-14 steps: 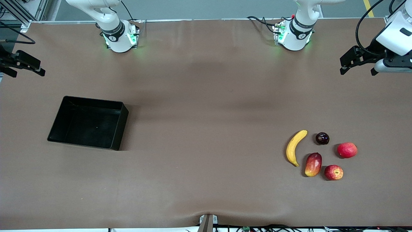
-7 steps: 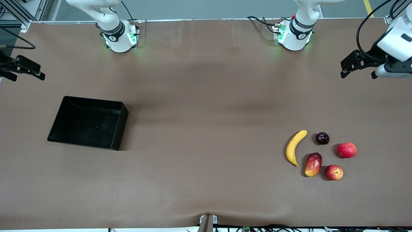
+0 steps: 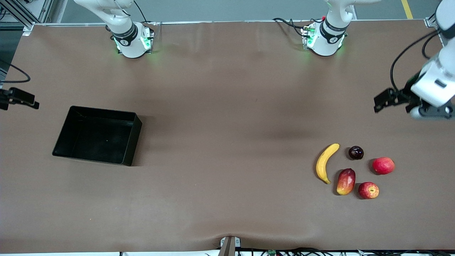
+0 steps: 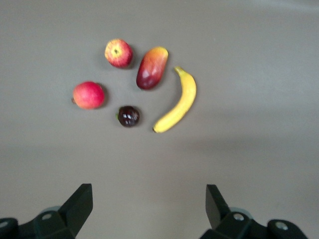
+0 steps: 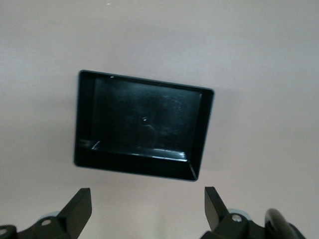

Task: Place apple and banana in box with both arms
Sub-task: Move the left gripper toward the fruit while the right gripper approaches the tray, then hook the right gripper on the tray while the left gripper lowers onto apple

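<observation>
Front view showed both arms up off the bench and nothing yet taken. The left end effector (image 3: 392,101) hung over bare bench at the left arm's end, fingers spread wide and empty. The right end effector (image 3: 19,99) hung at the right arm's end, just beside the box (image 3: 132,140), likewise spread and holding nothing.

The banana (image 3: 326,161) lay in the fruit cluster toward the left arm's end — the apple (image 3: 368,190) sat nearer the front camera, just beside a mango-like fruit (image 3: 346,181), with a dark plum (image 3: 356,152) and a plain red fruit (image 3: 383,165) close by. The box stood empty, well apart from all of it.

Handling, as I judged it: the apple looked light, firm and smooth-skinned, apt to roll, so a pinch across its widest middle seemed safest. The banana looked stiff enough — best taken across its mid-length, where the curve was thickest, since the tapered ends would slip.
</observation>
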